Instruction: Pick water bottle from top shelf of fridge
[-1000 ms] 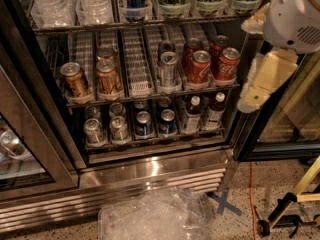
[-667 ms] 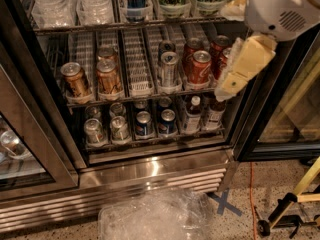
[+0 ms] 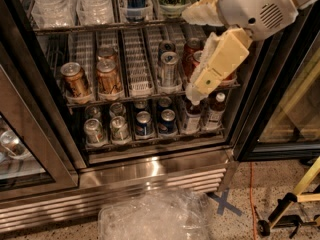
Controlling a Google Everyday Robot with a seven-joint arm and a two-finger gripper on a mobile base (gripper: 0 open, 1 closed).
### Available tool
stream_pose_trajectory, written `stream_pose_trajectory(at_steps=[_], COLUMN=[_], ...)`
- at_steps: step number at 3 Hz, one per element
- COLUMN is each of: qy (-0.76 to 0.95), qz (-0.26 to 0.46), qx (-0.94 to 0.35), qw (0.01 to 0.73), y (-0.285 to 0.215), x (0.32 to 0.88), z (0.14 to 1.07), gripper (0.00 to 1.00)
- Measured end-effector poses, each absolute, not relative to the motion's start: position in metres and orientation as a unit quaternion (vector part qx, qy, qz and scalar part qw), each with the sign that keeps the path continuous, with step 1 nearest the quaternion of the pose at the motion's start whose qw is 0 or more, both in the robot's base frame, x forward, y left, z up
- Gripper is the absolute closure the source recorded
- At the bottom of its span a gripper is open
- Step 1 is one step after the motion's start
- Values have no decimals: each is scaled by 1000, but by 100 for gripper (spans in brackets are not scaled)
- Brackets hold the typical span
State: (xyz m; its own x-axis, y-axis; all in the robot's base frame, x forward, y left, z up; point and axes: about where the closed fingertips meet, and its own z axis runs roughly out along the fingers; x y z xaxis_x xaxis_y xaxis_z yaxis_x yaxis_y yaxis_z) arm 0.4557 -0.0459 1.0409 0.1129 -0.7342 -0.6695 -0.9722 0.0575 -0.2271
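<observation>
pincer (image 3: 191,54) spread wide (empty) before the cans (image 3: 169,66), water bottle (image 3: 95,4) well apart, up left on top shelf (image 3: 75,29)

You see water bottles (image 3: 50,1): clear, ribbed, upright in the top shelf (image 3: 105,27) left lanes, tops out of frame. Gripper (image 3: 189,54), fingers spread, hangs before the fridge (image 3: 150,169) at that shelf's right end.

1. The clear ribbed plastic water bottles (image 3: 55,4) on the grey wire top shelf (image 3: 75,30) were cut off by the upper edge, caps unseen.
2. The red soda cans (image 3: 191,45) on the middle rack were partly covered by the cream two-finger gripper (image 3: 190,54), held before the glass-door fridge's (image 3: 150,169) right side.
3. The white arm housing (image 3: 260,6) was cropped at the top.
4. Print on the bottom-rack cans (image 3: 143,123) could not be read.
</observation>
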Motion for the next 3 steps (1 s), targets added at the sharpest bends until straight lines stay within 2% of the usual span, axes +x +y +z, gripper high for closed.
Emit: stream_pose_trajectory(at_steps=[1, 2, 3], qy=[643, 621, 602], qz=[175, 180, 219], qx=[-664, -668, -654], qw=[340, 368, 402], y=[-46, -8, 62], x=[456, 452, 421], z=[1041, 1046, 1042], gripper=[0, 0, 0])
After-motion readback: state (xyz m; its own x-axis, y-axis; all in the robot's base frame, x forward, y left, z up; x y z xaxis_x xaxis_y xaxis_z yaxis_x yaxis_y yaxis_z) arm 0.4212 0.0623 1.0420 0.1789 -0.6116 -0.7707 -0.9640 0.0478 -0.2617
